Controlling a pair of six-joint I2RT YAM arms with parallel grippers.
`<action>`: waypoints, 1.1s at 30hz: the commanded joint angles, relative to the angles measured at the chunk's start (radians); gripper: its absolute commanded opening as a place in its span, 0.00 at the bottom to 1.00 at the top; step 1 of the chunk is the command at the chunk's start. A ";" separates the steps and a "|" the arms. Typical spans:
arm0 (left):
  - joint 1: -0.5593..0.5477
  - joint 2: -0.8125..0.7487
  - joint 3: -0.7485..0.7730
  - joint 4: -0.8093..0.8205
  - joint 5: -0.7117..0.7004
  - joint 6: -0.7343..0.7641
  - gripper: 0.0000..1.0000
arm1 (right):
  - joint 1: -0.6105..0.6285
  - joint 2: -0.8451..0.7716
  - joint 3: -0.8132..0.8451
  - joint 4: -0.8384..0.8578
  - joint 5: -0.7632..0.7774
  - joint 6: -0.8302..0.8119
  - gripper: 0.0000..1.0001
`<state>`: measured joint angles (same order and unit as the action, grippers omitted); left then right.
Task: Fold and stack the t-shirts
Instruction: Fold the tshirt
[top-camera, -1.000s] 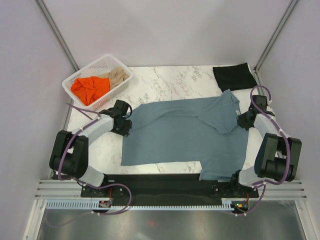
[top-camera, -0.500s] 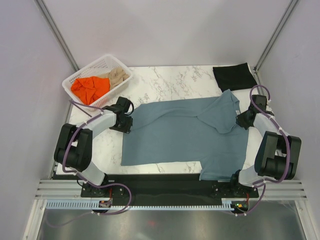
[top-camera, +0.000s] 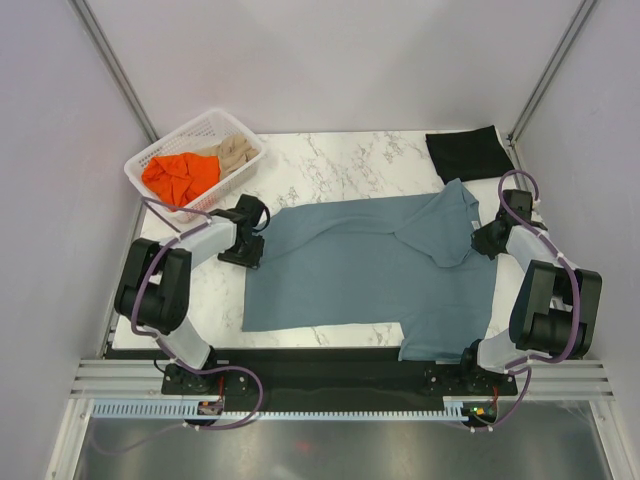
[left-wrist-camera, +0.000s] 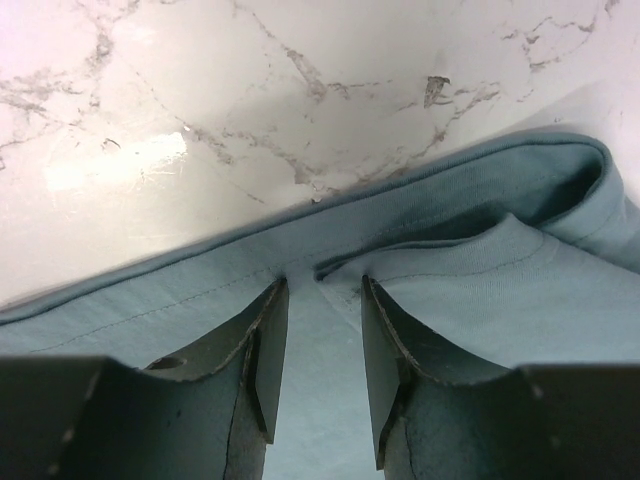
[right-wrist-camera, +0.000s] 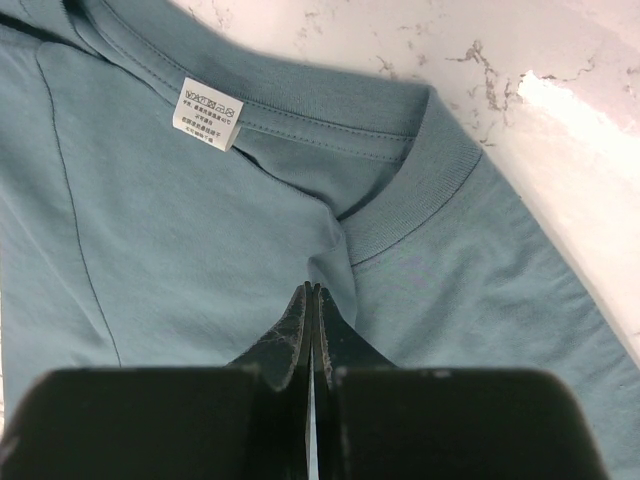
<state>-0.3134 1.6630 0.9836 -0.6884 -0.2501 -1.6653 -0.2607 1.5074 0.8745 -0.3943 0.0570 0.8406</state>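
Observation:
A slate blue-grey t-shirt (top-camera: 370, 265) lies spread on the marble table, one side folded over near its collar. My left gripper (top-camera: 252, 236) is at its far left corner. In the left wrist view it (left-wrist-camera: 320, 292) is open, jaws astride the cloth (left-wrist-camera: 470, 290) just inside the hem. My right gripper (top-camera: 484, 238) is at the shirt's right edge. In the right wrist view it (right-wrist-camera: 312, 292) is shut on a small pucker of the shirt (right-wrist-camera: 180, 240) below the ribbed collar (right-wrist-camera: 420, 190) and white neck label (right-wrist-camera: 208, 113). A folded black t-shirt (top-camera: 470, 152) lies at the back right.
A white lattice basket (top-camera: 152, 158) at the back left holds an orange t-shirt (top-camera: 180, 176) and a beige one (top-camera: 236, 152). Bare marble (top-camera: 340, 165) shows between basket and black shirt. Grey walls with metal posts close in both sides.
My left arm has swung in, moving its gripper a little right along the shirt's far left corner. My right gripper has edged slightly away from me. The shirt has not moved.

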 joint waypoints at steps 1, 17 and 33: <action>0.004 0.020 0.041 -0.030 -0.052 -0.059 0.43 | 0.003 -0.006 0.038 0.029 0.009 -0.012 0.00; 0.002 0.044 0.064 -0.036 -0.054 -0.040 0.28 | 0.003 -0.007 0.035 0.029 0.021 -0.018 0.00; 0.002 -0.020 0.194 -0.033 -0.161 0.070 0.02 | 0.003 -0.038 0.122 0.083 -0.054 -0.041 0.00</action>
<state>-0.3134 1.6928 1.1091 -0.7128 -0.2970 -1.6421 -0.2607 1.4914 0.9287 -0.3805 0.0315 0.8215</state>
